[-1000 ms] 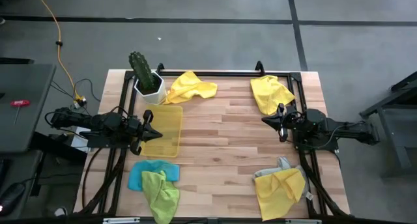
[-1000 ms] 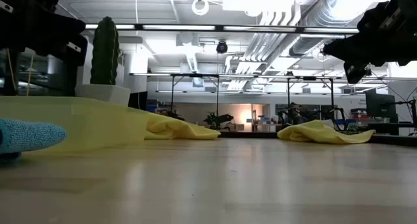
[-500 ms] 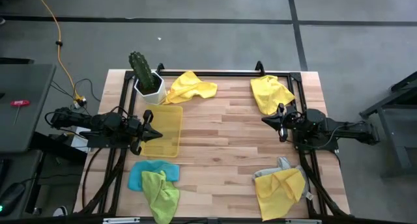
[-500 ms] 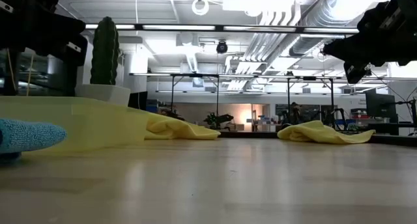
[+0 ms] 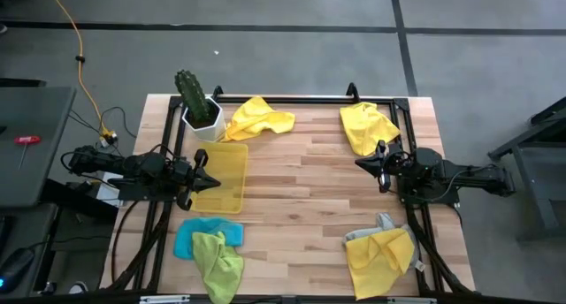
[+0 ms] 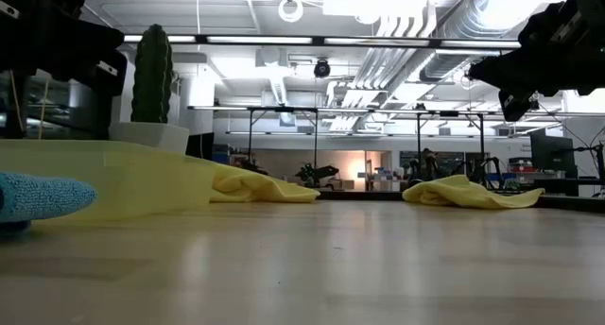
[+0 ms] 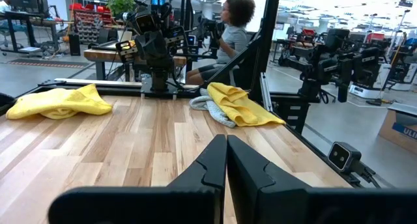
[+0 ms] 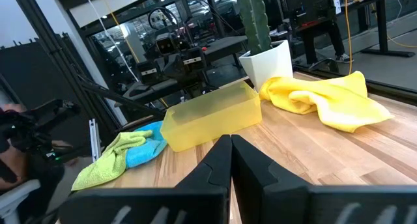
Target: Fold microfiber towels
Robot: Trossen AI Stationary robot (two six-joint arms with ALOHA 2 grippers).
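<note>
- Nothing folded yet as far as I can tell. The microfiber towels sit in crumpled heaps around the desk (image 5: 301, 176) edges: a yellow towel (image 5: 256, 118) at 11 o'clock, another yellow one (image 5: 367, 127) at 1 o'clock, a yellow-over-grey pile (image 5: 380, 251) at 5 o'clock, and a lime green towel (image 5: 217, 260) lying on the light blue towel (image 5: 190, 236) at 7 o'clock.
- Left end effector (image 5: 205, 173) hangs at 9 o'clock over the near edge of the tray, fingers pressed together, holding nothing. Right end effector (image 5: 370, 164) is at 3 o'clock, also pinched together and empty.
- Biggest risk imo: the stacked pairs. Grabbing the green one could drag the blue along, same for yellow and grey, so you'd fold two as one.
- The left arm is right above the yellow plastic tray (image 5: 221, 180), so a low reach toward 7 o'clock could shove it.
- The potted cactus (image 5: 196, 101) sits touching or nearly touching the 11 o'clock towel; tugging that cloth might tip it.
- Containers: the tray looks empty from above; the white pot holds just the cactus.
</note>
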